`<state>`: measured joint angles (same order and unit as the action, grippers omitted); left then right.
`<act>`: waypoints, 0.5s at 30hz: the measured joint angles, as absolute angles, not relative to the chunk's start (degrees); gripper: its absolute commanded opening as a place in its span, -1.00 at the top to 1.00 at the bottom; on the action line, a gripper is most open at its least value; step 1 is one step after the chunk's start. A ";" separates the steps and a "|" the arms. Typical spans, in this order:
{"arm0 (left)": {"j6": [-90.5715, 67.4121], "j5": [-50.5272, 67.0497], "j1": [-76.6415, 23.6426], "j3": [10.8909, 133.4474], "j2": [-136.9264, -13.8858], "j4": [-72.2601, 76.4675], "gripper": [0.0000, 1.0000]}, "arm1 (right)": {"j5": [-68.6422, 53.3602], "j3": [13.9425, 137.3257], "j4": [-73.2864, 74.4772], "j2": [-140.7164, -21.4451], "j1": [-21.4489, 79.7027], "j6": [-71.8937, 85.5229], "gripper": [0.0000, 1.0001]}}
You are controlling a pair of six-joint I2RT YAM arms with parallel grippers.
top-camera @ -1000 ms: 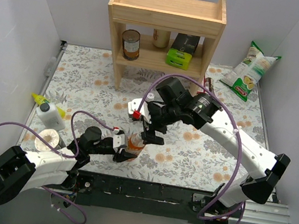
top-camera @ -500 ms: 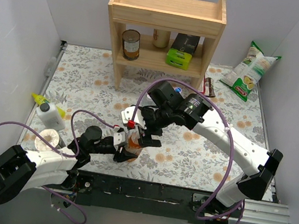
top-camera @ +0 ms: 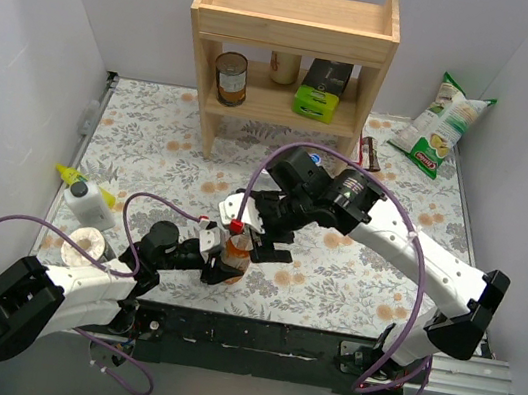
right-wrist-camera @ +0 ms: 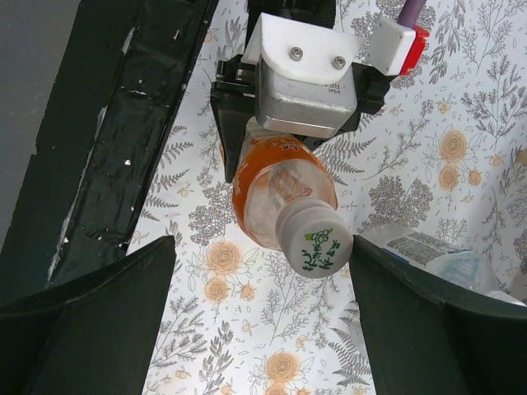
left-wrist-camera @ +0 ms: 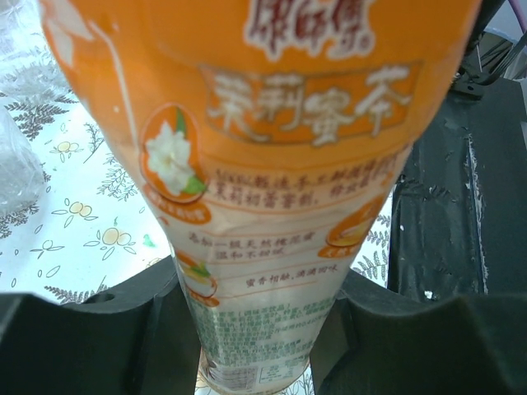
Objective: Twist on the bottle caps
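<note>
My left gripper (top-camera: pixel 220 266) is shut on the orange-liquid bottle (top-camera: pixel 235 251), its fingers (left-wrist-camera: pixel 82 346) pressed against the lower body of the bottle (left-wrist-camera: pixel 263 164). A white cap (right-wrist-camera: pixel 319 239) with a green print sits on the bottle's neck. My right gripper (top-camera: pixel 259 237) hovers over the bottle top, wide open and empty. In the right wrist view the right gripper (right-wrist-camera: pixel 262 263) has the cap between its fingers (right-wrist-camera: pixel 90 321), nearer the right one, touching neither. A clear labelled bottle (right-wrist-camera: pixel 432 253) lies just beside it. A blue cap is in view behind my right gripper; the red cap is not in view.
A wooden shelf (top-camera: pixel 293 35) at the back holds a tin can (top-camera: pixel 230 77) and a green box (top-camera: pixel 322 91). A chips bag (top-camera: pixel 443 126) lies at back right. A white squeeze bottle (top-camera: pixel 92 195) and a tape roll (top-camera: pixel 84 243) sit at left. Another clear bottle (left-wrist-camera: pixel 15 156) is by the left gripper.
My right gripper has stayed just over the bottle top. My left gripper has kept hold of the orange bottle in place.
</note>
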<state>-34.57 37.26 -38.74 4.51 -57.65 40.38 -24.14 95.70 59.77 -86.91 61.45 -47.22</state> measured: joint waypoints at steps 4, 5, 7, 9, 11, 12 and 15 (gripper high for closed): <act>-34.74 37.21 -38.70 4.51 -57.67 40.45 1.00 | -23.68 94.67 59.75 -86.21 61.65 -47.77 -0.82; -34.74 37.21 -38.70 4.51 -57.67 40.42 1.00 | -23.49 94.28 59.72 -86.00 61.67 -47.94 -0.81; -34.74 37.23 -38.68 4.51 -57.67 40.32 1.00 | -23.03 93.60 59.70 -85.58 61.71 -48.23 -0.81; -34.74 37.26 -38.68 4.51 -57.67 40.29 1.00 | -22.44 92.73 59.61 -85.01 61.80 -48.42 -0.81; -34.74 37.30 -38.68 4.51 -57.71 40.27 1.00 | -21.93 91.88 59.42 -84.42 61.93 -48.51 -0.81; -34.72 37.32 -38.68 4.51 -57.71 40.29 1.00 | -21.61 91.48 59.40 -84.16 61.98 -48.56 -0.81; -34.81 37.30 -38.57 4.51 -57.71 40.51 1.00 | -20.69 90.61 60.05 -83.61 62.02 -48.47 -0.80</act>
<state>-34.81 37.30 -38.57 4.51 -57.71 40.51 -20.69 90.61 60.05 -83.61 62.02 -48.47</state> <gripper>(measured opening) 0.418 0.907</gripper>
